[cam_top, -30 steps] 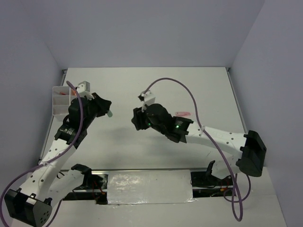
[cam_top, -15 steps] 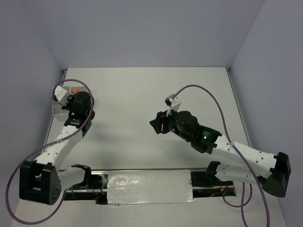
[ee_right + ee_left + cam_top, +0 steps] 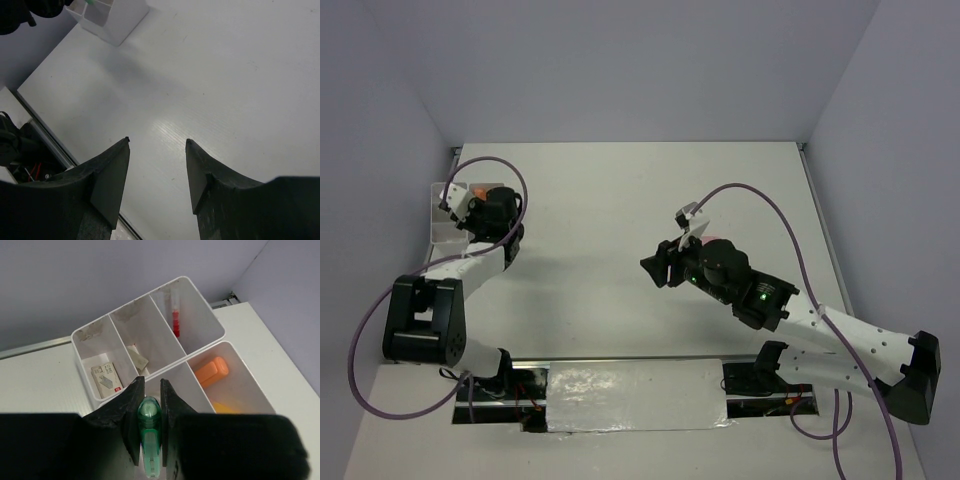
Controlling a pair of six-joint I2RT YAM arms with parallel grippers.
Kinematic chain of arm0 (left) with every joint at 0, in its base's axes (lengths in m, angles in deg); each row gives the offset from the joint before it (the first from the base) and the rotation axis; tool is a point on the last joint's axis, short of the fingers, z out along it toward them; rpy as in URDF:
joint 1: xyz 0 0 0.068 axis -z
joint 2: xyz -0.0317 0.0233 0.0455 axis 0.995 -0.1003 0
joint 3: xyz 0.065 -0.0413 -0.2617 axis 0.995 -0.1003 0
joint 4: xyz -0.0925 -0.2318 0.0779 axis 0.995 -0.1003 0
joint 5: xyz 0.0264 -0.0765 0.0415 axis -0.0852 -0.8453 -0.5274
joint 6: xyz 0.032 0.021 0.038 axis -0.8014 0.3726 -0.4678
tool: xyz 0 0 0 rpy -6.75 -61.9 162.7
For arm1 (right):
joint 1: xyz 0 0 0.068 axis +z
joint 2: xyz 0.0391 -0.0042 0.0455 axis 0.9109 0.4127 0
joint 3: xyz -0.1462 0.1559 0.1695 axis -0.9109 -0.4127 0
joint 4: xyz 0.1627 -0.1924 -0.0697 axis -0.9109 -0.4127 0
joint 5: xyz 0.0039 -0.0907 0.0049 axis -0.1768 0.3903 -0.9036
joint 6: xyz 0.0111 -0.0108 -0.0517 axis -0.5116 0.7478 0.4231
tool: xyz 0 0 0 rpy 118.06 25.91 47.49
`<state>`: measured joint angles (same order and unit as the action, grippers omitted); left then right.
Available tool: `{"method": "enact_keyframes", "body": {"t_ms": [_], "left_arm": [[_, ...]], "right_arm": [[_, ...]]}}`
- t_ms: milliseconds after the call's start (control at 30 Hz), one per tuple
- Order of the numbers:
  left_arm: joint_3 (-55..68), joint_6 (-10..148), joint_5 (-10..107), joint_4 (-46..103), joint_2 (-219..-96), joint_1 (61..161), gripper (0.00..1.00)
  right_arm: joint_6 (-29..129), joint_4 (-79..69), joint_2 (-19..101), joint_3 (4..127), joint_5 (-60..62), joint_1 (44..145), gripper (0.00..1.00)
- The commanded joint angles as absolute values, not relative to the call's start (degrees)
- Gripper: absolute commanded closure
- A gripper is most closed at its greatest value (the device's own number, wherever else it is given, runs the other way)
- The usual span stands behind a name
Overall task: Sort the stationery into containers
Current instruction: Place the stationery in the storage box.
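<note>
**Supervisor:** What are you seeing, largest item first?

**Operator:** I am looking at the white table [image 3: 620, 200]. The divided white box [image 3: 206, 307] is sitting at its left edge. My left gripper [image 3: 150, 385] is hanging over the box's nearer side, and its fingers are clamping a green marker [image 3: 150, 440].

**Supervisor:** And the right?

**Operator:** My right gripper [image 3: 157, 142] is hovering over bare table, well apart from the box. Its jaws are standing open and holding nothing.

**Supervisor:** Contents?

**Operator:** Going by the left wrist view, an orange marker [image 3: 212, 371] is lying in the nearer right compartment. A red pen [image 3: 175, 320] is leaning in the back right one. A tan eraser [image 3: 136, 354] is lying in the back middle, and a small box of staples in the back left.
</note>
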<state>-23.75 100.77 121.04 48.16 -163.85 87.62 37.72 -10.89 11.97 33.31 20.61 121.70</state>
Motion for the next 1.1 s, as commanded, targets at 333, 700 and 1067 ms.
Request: {"method": "enact_keyframes", "body": {"t_ms": [333, 700, 1067], "left_arm": [[-23.1, 101.6, 124.7, 58.0, -168.6, 85.8, 0.87], [-22.2, 107.0, 127.0, 50.7, -171.1, 85.7, 0.81], [-20.9, 110.9, 129.2, 46.2, -172.9, 85.7, 0.46]], "right_arm": [[39.2, -8.9, 12.3, 32.8, 18.9, 121.2, 0.44], [39.5, -8.7, 12.2, 32.7, 18.7, 121.3, 0.44], [39.5, -8.5, 11.8, 32.5, 18.0, 121.2, 0.44]]}}
